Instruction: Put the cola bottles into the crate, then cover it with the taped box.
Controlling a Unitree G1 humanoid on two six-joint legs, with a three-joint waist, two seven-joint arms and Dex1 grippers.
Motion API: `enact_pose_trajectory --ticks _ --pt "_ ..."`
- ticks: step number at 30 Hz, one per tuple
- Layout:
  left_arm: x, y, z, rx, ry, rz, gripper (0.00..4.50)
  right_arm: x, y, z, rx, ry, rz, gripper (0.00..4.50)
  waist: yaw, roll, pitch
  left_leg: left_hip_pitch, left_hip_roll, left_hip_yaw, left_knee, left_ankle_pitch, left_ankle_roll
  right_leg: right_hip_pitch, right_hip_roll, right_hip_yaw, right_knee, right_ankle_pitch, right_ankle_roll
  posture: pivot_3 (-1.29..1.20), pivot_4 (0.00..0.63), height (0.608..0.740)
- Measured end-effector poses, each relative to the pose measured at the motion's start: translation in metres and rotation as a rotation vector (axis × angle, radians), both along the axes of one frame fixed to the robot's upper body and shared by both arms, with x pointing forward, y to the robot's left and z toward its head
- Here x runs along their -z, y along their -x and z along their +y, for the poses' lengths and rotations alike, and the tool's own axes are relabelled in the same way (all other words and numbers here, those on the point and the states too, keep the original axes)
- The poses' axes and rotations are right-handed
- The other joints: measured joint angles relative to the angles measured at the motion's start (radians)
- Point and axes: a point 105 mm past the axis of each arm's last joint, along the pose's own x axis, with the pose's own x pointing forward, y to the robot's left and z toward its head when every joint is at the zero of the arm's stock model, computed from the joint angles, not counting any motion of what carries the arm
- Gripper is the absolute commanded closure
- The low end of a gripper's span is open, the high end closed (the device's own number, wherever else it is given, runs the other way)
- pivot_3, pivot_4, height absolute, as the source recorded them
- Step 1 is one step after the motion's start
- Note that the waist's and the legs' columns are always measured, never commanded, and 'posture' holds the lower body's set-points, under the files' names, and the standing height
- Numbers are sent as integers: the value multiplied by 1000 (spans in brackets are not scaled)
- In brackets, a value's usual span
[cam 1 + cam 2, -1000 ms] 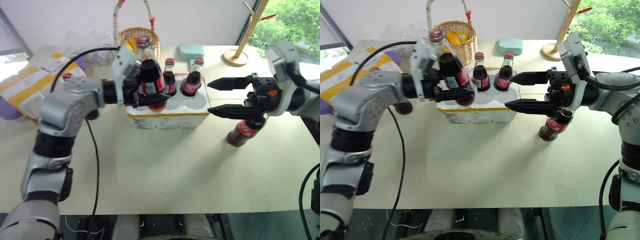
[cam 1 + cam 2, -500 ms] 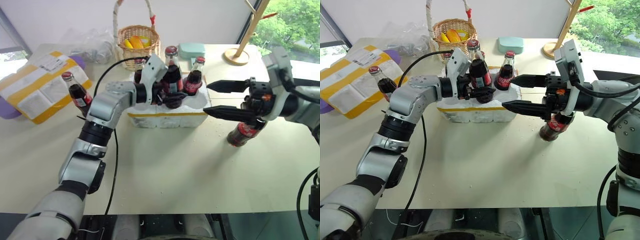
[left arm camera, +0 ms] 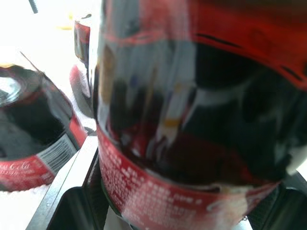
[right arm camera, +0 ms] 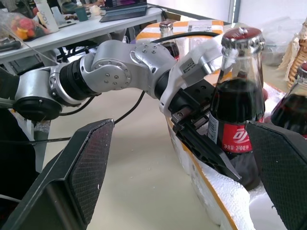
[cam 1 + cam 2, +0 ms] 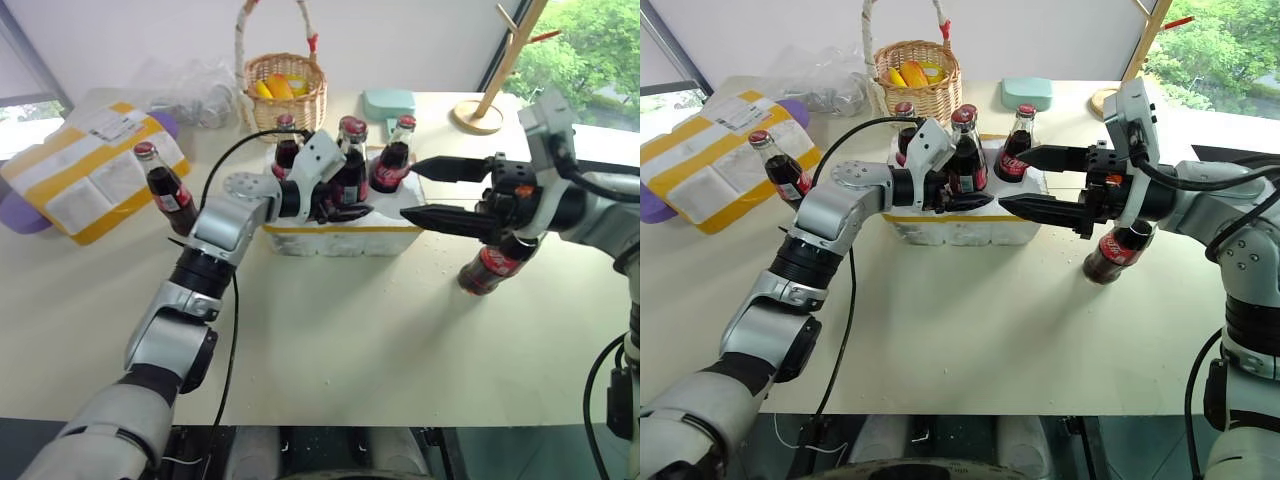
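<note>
Seating a cola bottle (image 5: 350, 172) in the crate (image 5: 340, 232), centre frame.
L to R: taped box (image 5: 85, 172) upper left, not yet used; one bottle (image 5: 166, 187) loose beside it; left fingers (image 5: 962, 203) clamped on the bottle w/ three more already in wells; right fingers (image 5: 430, 190) spread, empty, above another loose bottle (image 5: 490, 268) on the bench (image 5: 330, 330).

Glossy glass cola bottles (image 5: 349, 172), a rough matt foam crate (image 5: 340, 226), a woven wicker basket (image 5: 286, 95), smooth matt table (image 5: 330, 330).
</note>
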Motion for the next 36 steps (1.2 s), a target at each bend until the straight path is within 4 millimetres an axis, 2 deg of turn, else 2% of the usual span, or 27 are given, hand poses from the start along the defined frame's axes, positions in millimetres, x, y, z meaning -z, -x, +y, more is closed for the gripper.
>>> enact_pose_trajectory --ticks 1,3,10,14,18,23,26,29,34,36 --pt "1 -1 -2 -1 3 0 605 0 0 0 1 0 0 0 4 0 0 0 0 0 0 0 0 1 0 0 0 0 0 0 150 740" --pt "2 -1 -3 -4 7 -2 24 -1 0 0 2 0 -3 0 6 0 -1 0 -1 -1 1 0 1 2 -1 0 0 0 -1 0 150 740" --pt "-1 3 3 -13 16 -9 24 9 -7 -5 50 74 -16 0 4 0 -1 0 -1 -7 1 -1 1 2 -2 -3 0 0 0 0 150 740" --pt "-2 11 15 -28 13 -9 24 10 -11 -11 73 91 -12 0 -5 0 -1 0 -1 -8 0 -1 1 1 -1 -3 0 0 0 0 150 740" --pt "-3 21 46 -81 22 32 24 11 -14 -14 80 95 -6 0 -16 0 0 -1 0 -10 0 0 1 1 0 -5 1 0 0 0 150 740" --pt "-30 60 96 -125 33 -11 24 15 -17 -17 79 122 -14 0 -23 0 0 -1 0 -11 0 0 0 1 0 -5 1 0 0 0 150 740" --pt "-28 79 124 -205 3 -9 24 17 -21 -19 83 129 -12 0 -21 1 0 -1 0 -11 0 0 0 1 0 -6 0 0 0 0 150 740" --pt "-17 91 153 -339 -5 28 24 18 -26 -22 95 133 -10 0 -18 0 0 -1 0 -12 0 0 0 2 -2 -7 0 0 0 0 150 740" --pt "-18 96 215 -680 80 6 24 17 -33 -25 108 132 -5 0 -19 0 0 -1 -1 -13 0 0 0 3 -2 -9 0 0 0 0 150 740" --pt "-16 98 233 -784 125 2 24 18 -36 -27 116 129 1 0 -18 0 0 -1 -1 -13 0 0 0 3 -2 -9 0 0 0 0 150 740"
